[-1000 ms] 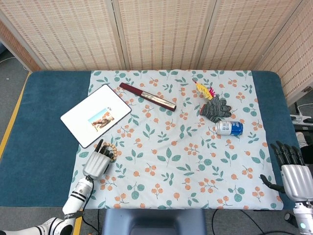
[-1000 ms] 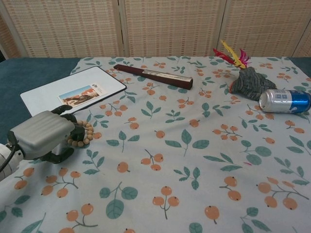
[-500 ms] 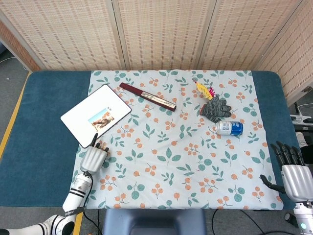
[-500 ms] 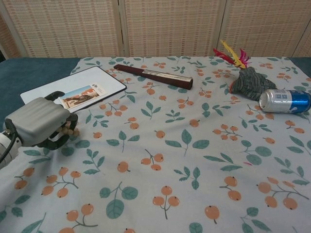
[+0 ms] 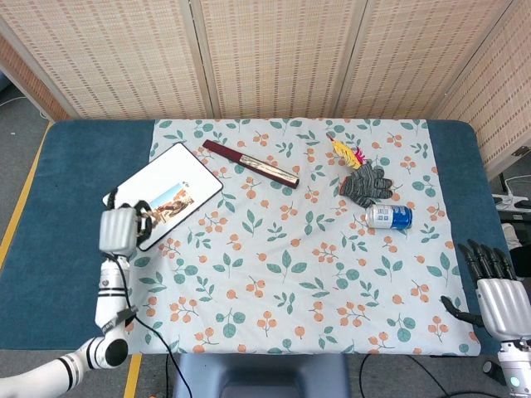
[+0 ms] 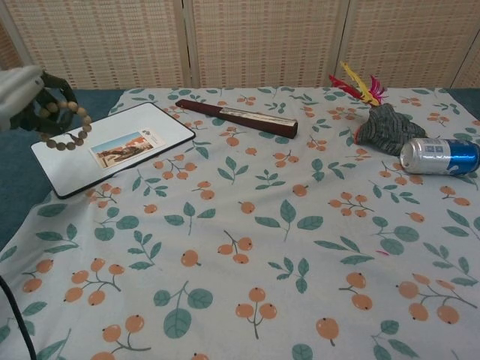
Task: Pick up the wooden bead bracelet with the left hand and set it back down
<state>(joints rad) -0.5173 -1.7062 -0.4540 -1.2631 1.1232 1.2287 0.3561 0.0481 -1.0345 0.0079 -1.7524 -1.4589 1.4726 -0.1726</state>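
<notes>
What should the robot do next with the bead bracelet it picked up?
Probably lower it to the cloth. The left hand holds the wooden bead bracelet in the air, dangling from its fingers above the white board, so only setting it down seems left.

A floral tablecloth [image 5: 290, 274] printed with leaves and orange berries covers most of a blue table [image 5: 75, 207]. A white tablet [image 5: 170, 189] showing a small picture lies near the cloth's left edge. A dark red folded fan [image 5: 250, 162] rests diagonally toward the far edge. Toward the right, a feathered shuttlecock [image 5: 344, 151] lies just beyond a grey glove [image 5: 366, 183], and a blue can [image 5: 390, 216] lies on its side nearby.
</notes>
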